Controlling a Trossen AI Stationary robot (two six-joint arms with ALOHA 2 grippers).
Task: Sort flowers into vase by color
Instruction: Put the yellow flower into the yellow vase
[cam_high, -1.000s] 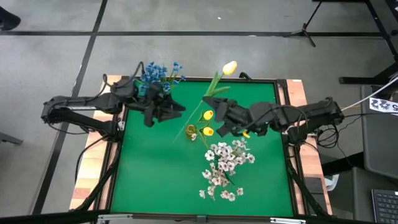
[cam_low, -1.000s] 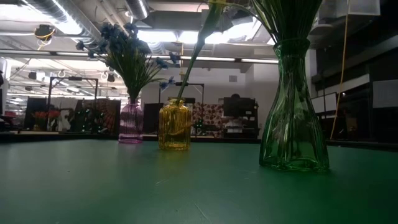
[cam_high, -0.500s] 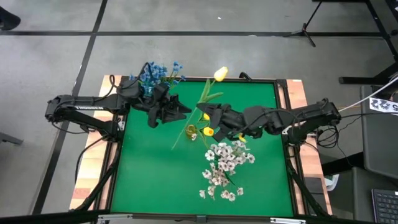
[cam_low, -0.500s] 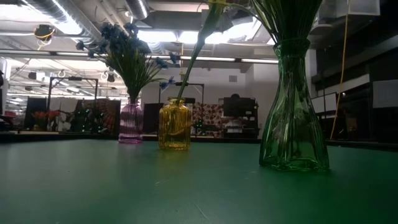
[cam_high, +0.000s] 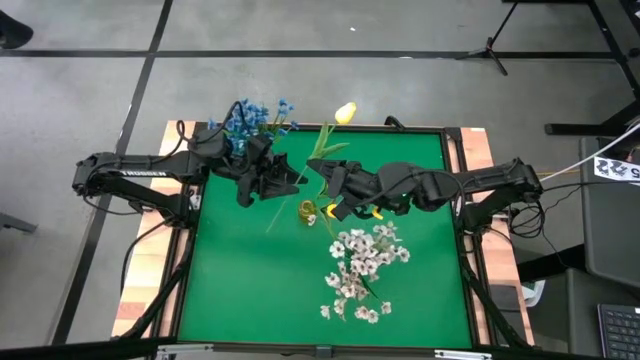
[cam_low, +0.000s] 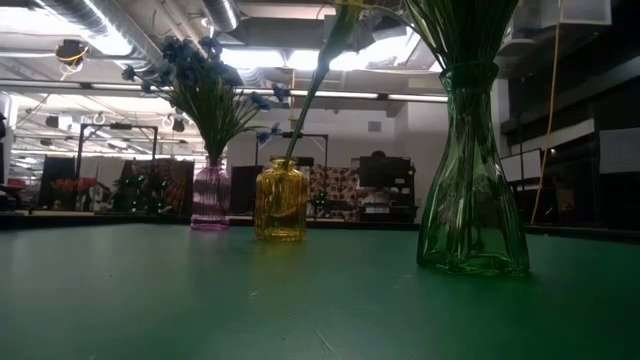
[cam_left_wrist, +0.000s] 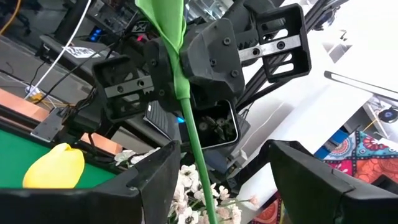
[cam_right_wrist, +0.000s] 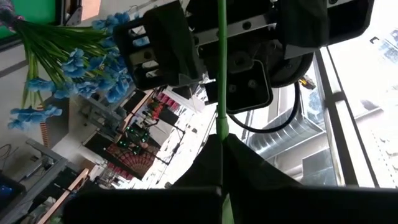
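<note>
A yellow tulip bud (cam_high: 345, 112) on a long green stem (cam_high: 312, 165) hangs tilted over the table's far middle. My right gripper (cam_high: 322, 182) is shut on that stem (cam_right_wrist: 221, 74). My left gripper (cam_high: 292, 181) faces it from the left and is open. Its fingers (cam_left_wrist: 155, 180) stand on either side of the same stem (cam_left_wrist: 189, 118), and I see no touch. Under them stands the yellow vase (cam_high: 308, 212) (cam_low: 281, 200), which holds yellow buds. Blue flowers (cam_high: 255, 120) fill the purple vase (cam_low: 210, 195). White flowers (cam_high: 360, 265) stand in the green vase (cam_low: 470, 170). My right gripper pinches the tulip's stem (cam_right_wrist: 221, 127) between its two shut fingers, about midway along its length. The fingers come level from the table's right side and lie across the stem. The flower hangs tilted and clear of the table, bud toward the far edge, lower end (cam_high: 270, 228) toward the near left.
The green mat (cam_high: 250, 290) lies open at the near left. A wooden frame (cam_high: 150, 270) borders the table. The three vases crowd the far and middle part of the mat.
My right gripper has carried the tulip toward the table's left, and the bud has shifted left with it. The stem now stands between my left gripper's open fingers. My left gripper has come a little toward the right.
</note>
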